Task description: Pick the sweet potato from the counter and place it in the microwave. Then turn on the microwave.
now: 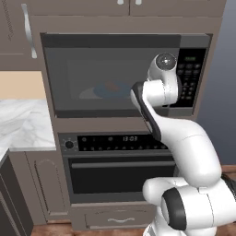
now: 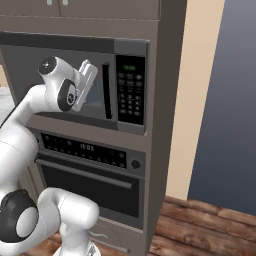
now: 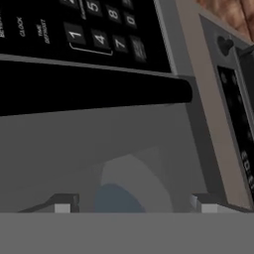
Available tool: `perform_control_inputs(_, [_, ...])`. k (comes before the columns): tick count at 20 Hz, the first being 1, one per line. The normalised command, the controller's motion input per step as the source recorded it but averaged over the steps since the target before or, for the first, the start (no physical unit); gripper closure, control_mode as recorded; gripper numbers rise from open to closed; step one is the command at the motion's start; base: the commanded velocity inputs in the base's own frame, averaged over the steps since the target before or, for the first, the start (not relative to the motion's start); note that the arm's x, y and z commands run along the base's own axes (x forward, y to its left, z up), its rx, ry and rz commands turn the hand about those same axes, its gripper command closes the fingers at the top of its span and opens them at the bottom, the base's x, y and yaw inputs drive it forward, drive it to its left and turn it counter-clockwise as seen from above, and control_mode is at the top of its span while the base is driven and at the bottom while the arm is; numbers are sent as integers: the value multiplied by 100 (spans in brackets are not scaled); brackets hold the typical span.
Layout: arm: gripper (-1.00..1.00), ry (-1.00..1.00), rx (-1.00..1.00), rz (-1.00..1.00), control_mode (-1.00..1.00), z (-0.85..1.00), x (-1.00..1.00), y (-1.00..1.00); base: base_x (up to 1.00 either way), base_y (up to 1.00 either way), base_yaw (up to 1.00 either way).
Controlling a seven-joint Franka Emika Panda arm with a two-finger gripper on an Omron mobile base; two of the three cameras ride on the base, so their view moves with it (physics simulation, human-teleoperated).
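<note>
Seemingly open jaws just before the microwave [image 2: 75, 75] door's dark handle [image 3: 94, 92].

Oven [image 1: 115, 173] with knob [image 1: 69, 144] and clock display, wood floor [image 2: 210, 227] alongside

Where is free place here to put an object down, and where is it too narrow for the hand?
Free: the marble counter, left of the microwave and oven. Crowded: in front of the microwave door, where the gripper sits beside the handle and keypad.
</note>
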Motion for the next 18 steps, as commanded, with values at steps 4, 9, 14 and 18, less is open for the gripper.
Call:
perform_control_inputs(4, [-100,0,0,0,-100,-19,50,-7,0,0,0])
perform_control_inputs(9, [-100,3,0,3,-100,-21,12,-5,0,0,0])
perform_control_inputs(14, [-100,11,0,5,-100,-13,-18,3,0,0,0])
perform_control_inputs(18, [-100,10,0,5,-100,-9,-32,9,0,0,0])
